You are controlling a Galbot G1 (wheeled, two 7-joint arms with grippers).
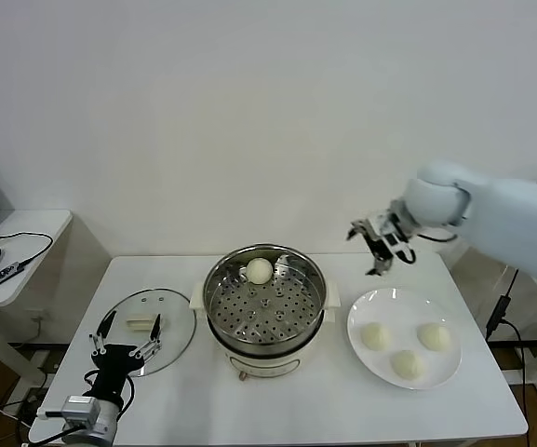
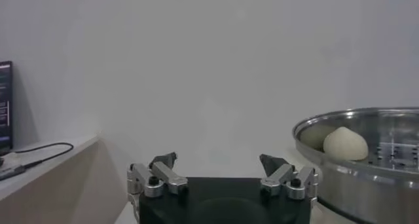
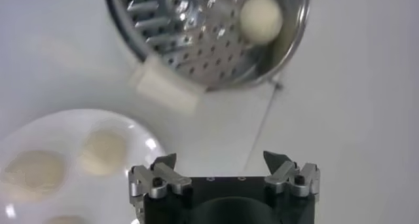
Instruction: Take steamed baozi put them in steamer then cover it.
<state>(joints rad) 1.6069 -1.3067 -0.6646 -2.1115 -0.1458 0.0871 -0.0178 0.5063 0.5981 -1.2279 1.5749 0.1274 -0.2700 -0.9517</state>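
The steel steamer (image 1: 221,279) stands mid-table with one cream-white baozi (image 1: 260,270) on the far side of its perforated tray; the same bun shows in the left wrist view (image 2: 345,143) and the right wrist view (image 3: 261,19). Three more baozi (image 1: 405,363) lie on a white plate (image 1: 370,305) to the right. The glass cover (image 1: 177,321) lies flat on the table left of the steamer. My right gripper (image 1: 381,244) hangs open and empty above the table, between the steamer and the plate's far edge. My left gripper (image 1: 126,343) is held open in the air near the cover's front rim.
A side table (image 1: 26,228) at the left carries a mouse and cables. The white table's front edge (image 1: 277,440) is close. A cable (image 1: 505,307) hangs at the right past the table edge.
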